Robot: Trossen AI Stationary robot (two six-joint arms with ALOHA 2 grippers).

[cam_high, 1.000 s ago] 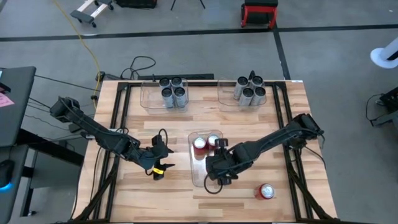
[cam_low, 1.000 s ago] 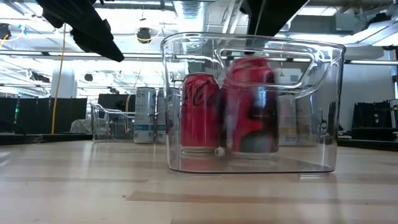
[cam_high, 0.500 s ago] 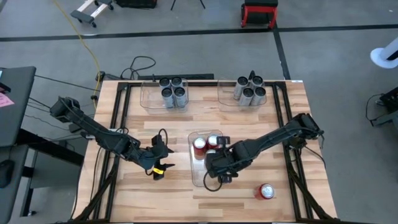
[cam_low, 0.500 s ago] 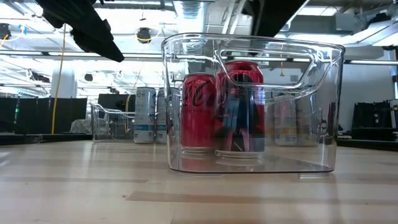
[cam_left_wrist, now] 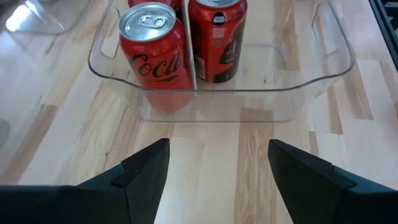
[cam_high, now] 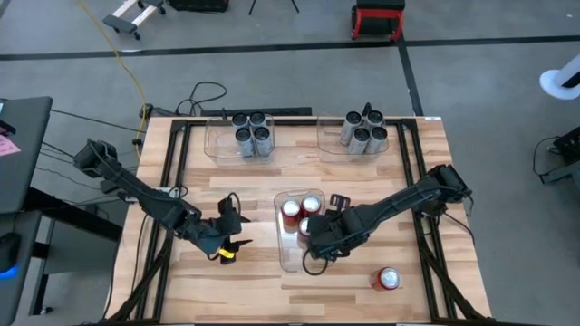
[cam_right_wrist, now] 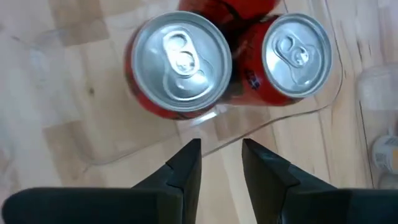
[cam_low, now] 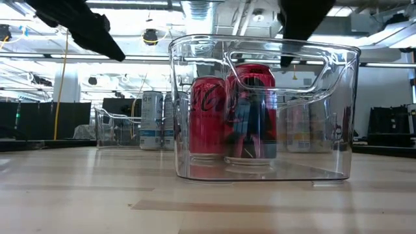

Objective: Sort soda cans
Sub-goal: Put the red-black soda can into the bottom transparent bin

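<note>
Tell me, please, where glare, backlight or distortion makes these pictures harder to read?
Low view: bright ceiling lights behind leave the arms as dark silhouettes, and the clear plastic bin's curved wall bends and smears the red soda cans inside. Left wrist view: the same bin's rim catches pale highlights. Right wrist view: the silver can tops shine brightly. High view: evenly lit, no strong glare.

Three soda cans point(cam_high: 300, 209) stand inside the middle bin point(cam_high: 288, 254); another can point(cam_high: 387, 279) lies right of it.

Third red can point(cam_right_wrist: 214, 7) cut off by frame edge.
</note>
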